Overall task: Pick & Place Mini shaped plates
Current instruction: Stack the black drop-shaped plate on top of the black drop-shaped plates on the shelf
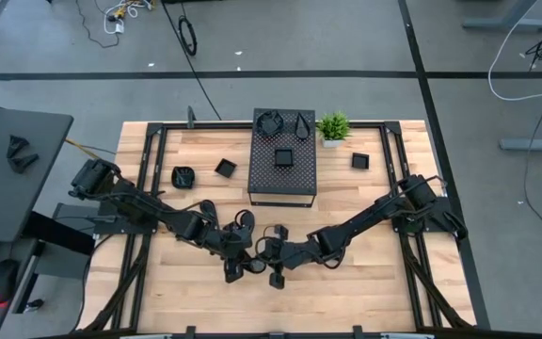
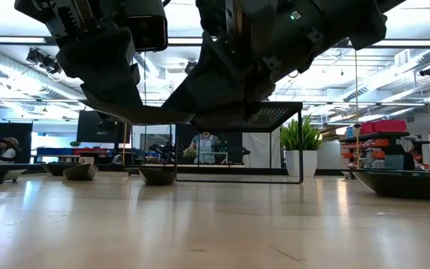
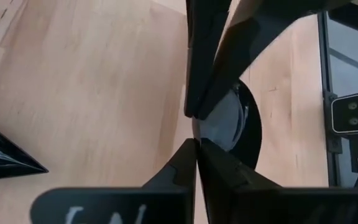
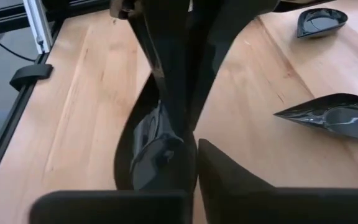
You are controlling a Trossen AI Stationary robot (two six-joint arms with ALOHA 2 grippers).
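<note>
High view shows us both grippers meeting near the large black perforated box [image 1: 283, 156]: left gripper [image 1: 236, 270] and right gripper [image 1: 273, 266] both pinched on one glossy black mini plate [image 4: 148, 149]. We judge a handover; next, one side must release.

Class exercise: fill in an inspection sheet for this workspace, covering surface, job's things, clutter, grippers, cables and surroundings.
Surface: wooden table.
Job's things: box-top plates, three; loose plates on the wood on both sides of the box; one held plate.
Clutter: black perforated box; potted plant beside it.
Grippers: left gripper and right gripper meet front-centre, both shut on the held plate, raised off the table.
Cables: floor cables beyond the table.
Surroundings: dark desk at left; person far behind.
</note>
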